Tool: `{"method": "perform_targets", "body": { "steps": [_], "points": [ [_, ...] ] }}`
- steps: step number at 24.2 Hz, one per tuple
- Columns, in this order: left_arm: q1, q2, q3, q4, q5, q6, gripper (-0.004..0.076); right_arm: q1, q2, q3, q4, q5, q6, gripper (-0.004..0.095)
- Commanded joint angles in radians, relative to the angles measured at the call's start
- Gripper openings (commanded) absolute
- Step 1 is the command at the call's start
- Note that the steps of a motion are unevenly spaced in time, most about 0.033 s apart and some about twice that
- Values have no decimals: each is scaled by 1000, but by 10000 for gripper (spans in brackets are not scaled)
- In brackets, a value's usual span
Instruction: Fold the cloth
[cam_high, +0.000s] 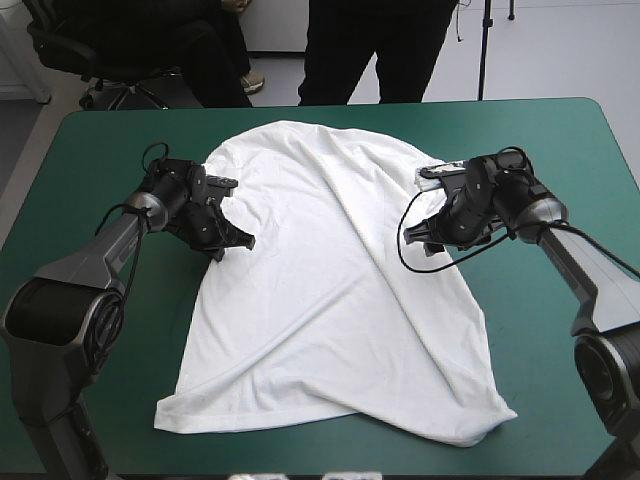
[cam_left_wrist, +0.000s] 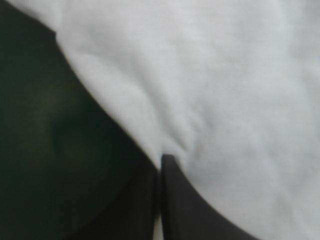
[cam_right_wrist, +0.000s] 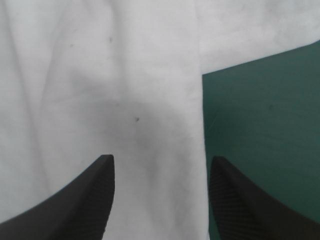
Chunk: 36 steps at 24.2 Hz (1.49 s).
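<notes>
The white T-shirt (cam_high: 330, 290) lies spread on the teal-green cover, both sides spread outward, with slanting creases across it. My left gripper (cam_high: 236, 240) sits low at the shirt's left edge, its black fingers (cam_left_wrist: 180, 200) closed in a point with a sliver of white T-shirt (cam_left_wrist: 210, 90) pinched between them. At the shirt's right edge my right gripper (cam_high: 421, 233) hovers open. Seen from the right wrist, the T-shirt (cam_right_wrist: 100, 90) and its straight edge lie between the two spread fingers (cam_right_wrist: 85, 200), one over cloth, the other over the cover (cam_right_wrist: 265, 115).
Bare teal-green cover (cam_high: 90, 160) runs all round the shirt, widest at the left and right sides. The shirt's hem (cam_high: 330, 425) lies close to the near table edge.
</notes>
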Motion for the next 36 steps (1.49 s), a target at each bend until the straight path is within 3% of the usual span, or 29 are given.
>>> {"method": "perform_targets", "body": {
  "steps": [1,8,11,14,20,27,36],
  "points": [
    [-12,-16,-4,-51,-9,-6,-17,-34,6,-51,17,-19,0,540],
    [-12,-16,-4,-56,-13,-6,-17,-38,91,-51,56,-10,-28,537],
    [-12,-16,-4,-56,-13,-6,-17,-34,126,-51,62,-10,-28,484],
    [-12,-16,-4,-60,-13,-6,-17,-34,157,-51,69,-10,-25,375],
    [-12,-37,-4,-61,5,-6,-17,-34,173,-56,65,2,-35,-12],
    [-12,-278,-4,-61,-10,-10,-17,-34,-18,-132,-45,10,-57,-17],
    [-12,-719,-50,-57,-167,-14,-17,-34,-341,-245,-47,9,-65,-17]
  ]
}}
